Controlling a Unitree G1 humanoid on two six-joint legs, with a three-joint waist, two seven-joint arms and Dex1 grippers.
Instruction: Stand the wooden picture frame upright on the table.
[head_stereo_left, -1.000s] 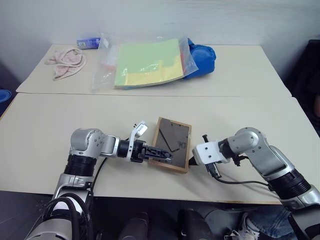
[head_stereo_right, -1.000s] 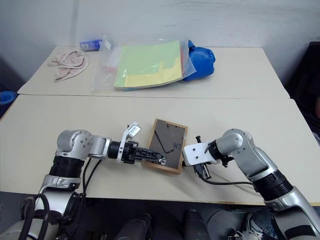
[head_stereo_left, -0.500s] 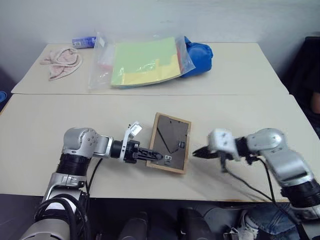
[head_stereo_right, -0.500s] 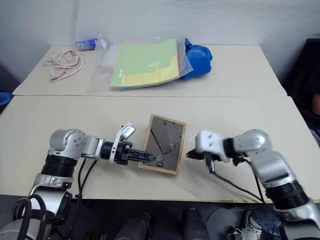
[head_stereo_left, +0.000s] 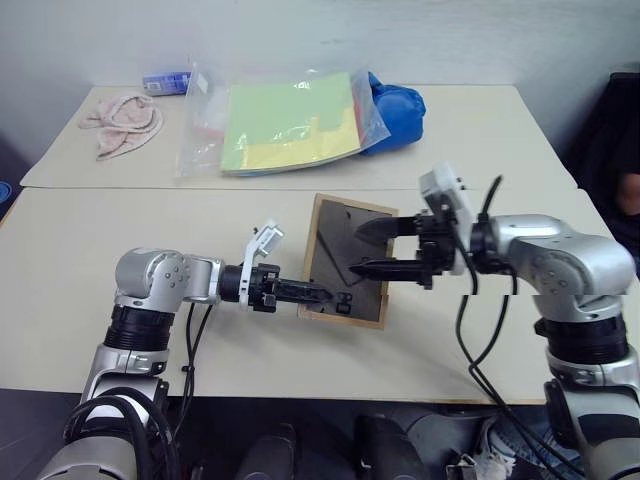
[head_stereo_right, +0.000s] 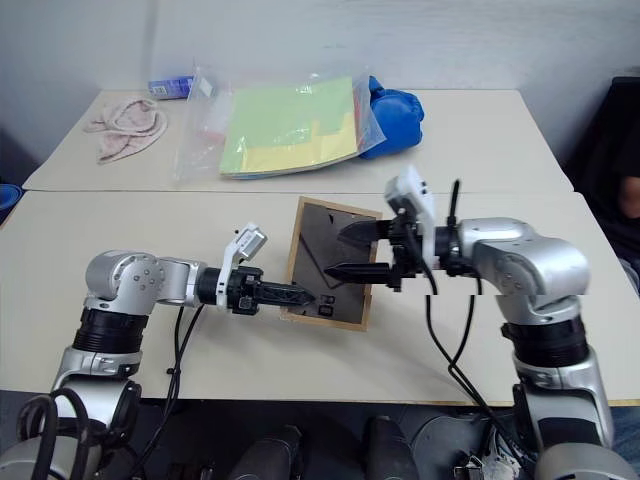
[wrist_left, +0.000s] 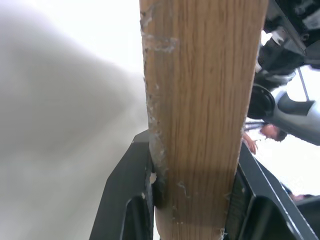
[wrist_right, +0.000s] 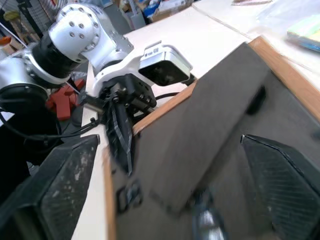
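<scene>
No writing is readable anywhere. My left gripper has just closed on the wooden picture frame, now lifted and tilted above the table; my right gripper, shut earlier, now spreads wide against its back.

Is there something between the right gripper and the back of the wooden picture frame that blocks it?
Nothing visible blocks it. The right gripper, fingers apart, is already over the dark back panel of the wooden picture frame, by the fold-out stand. The left gripper clamps the frame's lower-left edge, away from it.
</scene>
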